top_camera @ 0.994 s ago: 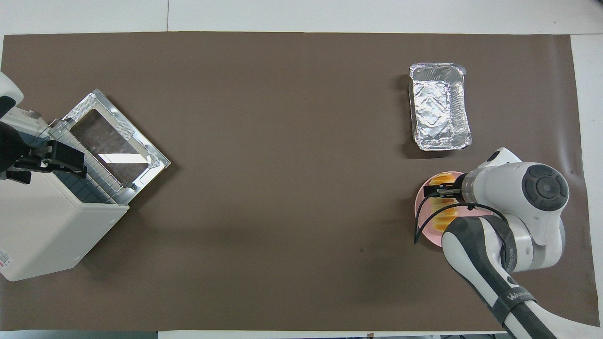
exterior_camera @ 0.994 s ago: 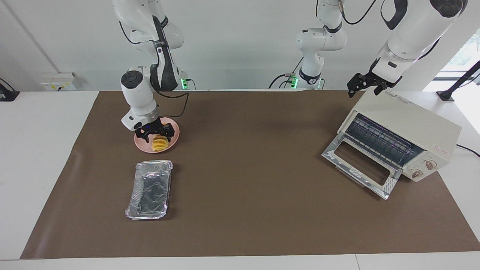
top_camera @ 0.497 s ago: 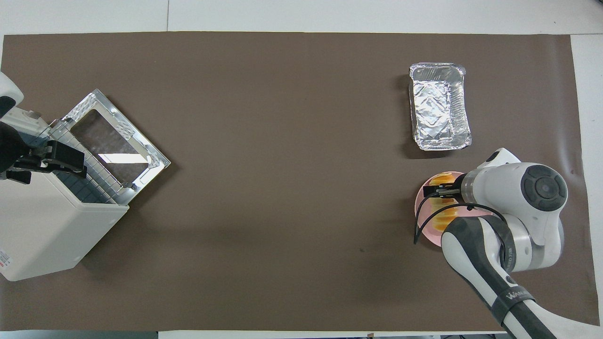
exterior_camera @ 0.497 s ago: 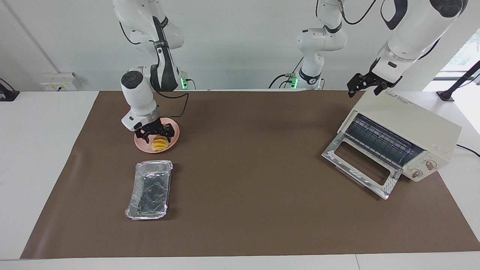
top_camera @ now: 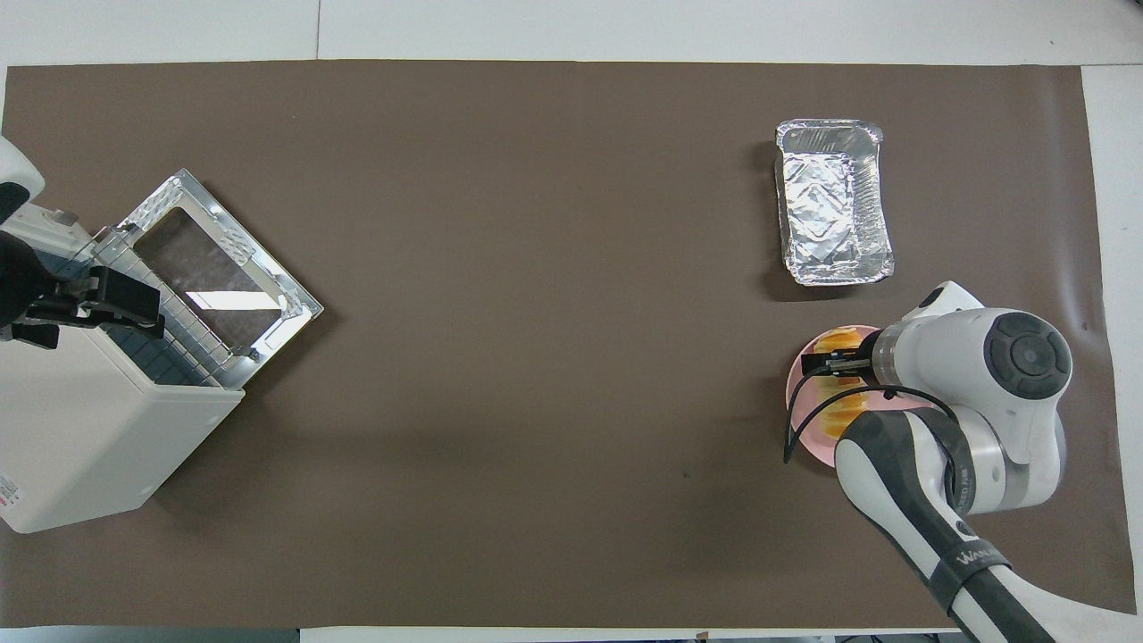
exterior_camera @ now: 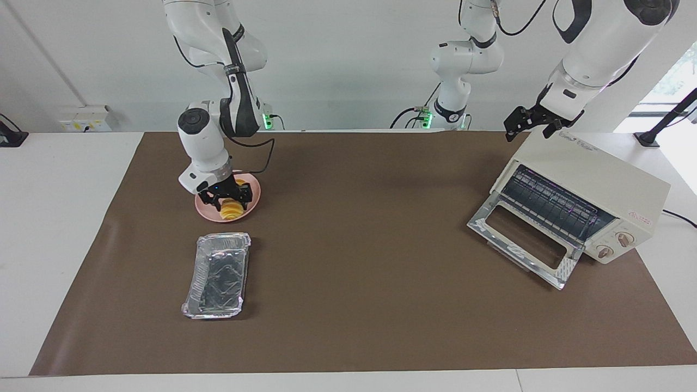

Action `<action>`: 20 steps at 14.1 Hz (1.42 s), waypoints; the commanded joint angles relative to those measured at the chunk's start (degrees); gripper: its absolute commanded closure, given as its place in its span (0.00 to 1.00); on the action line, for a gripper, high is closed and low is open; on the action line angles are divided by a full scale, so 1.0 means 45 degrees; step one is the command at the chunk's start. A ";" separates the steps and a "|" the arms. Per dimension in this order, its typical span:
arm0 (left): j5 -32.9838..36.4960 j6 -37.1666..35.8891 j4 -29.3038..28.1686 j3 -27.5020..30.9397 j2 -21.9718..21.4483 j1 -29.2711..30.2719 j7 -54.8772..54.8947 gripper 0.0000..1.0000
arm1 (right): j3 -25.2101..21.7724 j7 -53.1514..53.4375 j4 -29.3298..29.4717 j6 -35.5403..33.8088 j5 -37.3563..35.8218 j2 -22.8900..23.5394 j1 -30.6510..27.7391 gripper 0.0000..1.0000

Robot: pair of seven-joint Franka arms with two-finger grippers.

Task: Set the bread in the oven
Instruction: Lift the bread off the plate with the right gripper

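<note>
Bread (exterior_camera: 231, 208) is lying on the pink plate (exterior_camera: 252, 189) toward the right arm's end of the table, and the right gripper (exterior_camera: 228, 195) is sitting low over it with its fingers straddling the loaf; whether they are already pinching it I cannot tell. The pose suggests a grasp from above, so the loaf can be lifted clear of the plate. The foil tray (exterior_camera: 218, 275) is lying farther from the robots than the plate. The oven (exterior_camera: 577, 198) is standing at the left arm's end, its glass door dropped open and the rack exposed to receive the loaf. The left gripper (exterior_camera: 531, 122) is waiting over the oven's top; its jaws are open.
</note>
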 commanded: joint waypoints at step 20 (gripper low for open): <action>-0.0192 -0.0032 -0.0121 -0.0027 -0.0212 0.0125 -0.0065 0.00 | -0.0019 -0.0291 0.7875 -0.6257 0.0830 0.2013 -0.0190 1.00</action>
